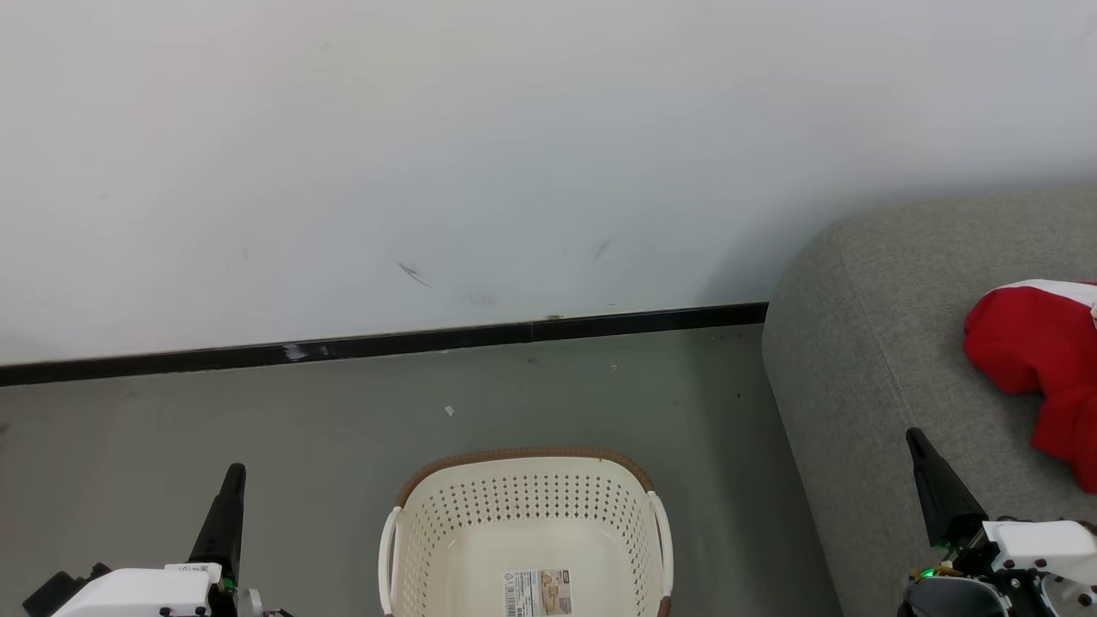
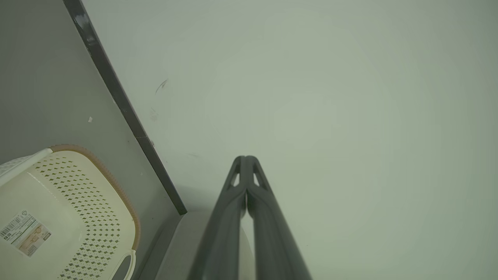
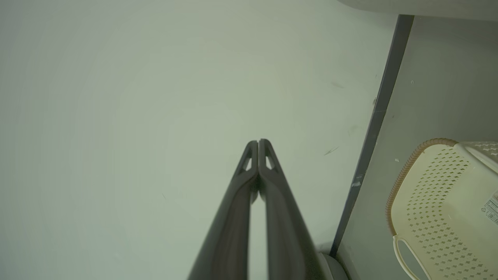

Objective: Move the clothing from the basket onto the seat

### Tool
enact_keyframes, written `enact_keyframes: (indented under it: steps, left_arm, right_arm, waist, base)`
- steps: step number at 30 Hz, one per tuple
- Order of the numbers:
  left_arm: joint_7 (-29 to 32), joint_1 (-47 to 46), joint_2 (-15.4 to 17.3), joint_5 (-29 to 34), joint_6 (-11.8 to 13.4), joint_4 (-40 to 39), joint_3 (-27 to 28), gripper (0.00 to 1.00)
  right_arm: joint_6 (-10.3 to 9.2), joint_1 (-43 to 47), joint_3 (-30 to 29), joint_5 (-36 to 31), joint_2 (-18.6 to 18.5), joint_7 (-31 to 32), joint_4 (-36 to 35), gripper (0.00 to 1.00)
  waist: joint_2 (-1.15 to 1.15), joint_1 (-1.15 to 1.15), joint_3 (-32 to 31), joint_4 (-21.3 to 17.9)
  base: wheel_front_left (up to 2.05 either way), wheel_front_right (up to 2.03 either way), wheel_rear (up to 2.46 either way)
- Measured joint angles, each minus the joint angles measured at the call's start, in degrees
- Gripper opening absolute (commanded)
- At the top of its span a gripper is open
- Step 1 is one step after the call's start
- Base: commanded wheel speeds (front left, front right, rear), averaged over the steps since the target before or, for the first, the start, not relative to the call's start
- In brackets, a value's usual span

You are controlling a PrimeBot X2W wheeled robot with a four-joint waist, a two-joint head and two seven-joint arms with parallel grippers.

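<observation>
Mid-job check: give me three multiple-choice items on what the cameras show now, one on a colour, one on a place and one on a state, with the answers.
1. What colour is the woven-look rim of the cream perforated plastic basket?
A. brown
B. blue
C. black

2. Where does the bright red fabric clothing lie?
A. inside that basket
B. on the grey-green upholstered seat
C. draped over that basket's rim

3. How do the left gripper and right gripper stand?
A. both open
B. both shut, holding nothing
C. both shut on cloth

Answers:
1. A: a brown band edges the basket's top.
2. B: the red fabric rests on the seat at the head view's right, and the part of the basket in view holds none.
3. B: in each wrist view the fingertips meet with nothing between them.
</observation>
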Motion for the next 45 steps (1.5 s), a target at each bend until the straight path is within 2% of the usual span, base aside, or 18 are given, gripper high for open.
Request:
enact_keyframes:
  steps: [45]
  left_arm:
    - [0.0, 0.0, 0.0, -0.1, 0.0, 0.0, 0.0, 0.0]
  right_arm:
    - [0.0, 0.0, -0.5, 0.0, 0.3, 0.0, 0.0, 0.0]
  waist:
    - [0.0, 0.0, 0.0, 0.0]
  base:
    - [0.0, 0.0, 0.0]
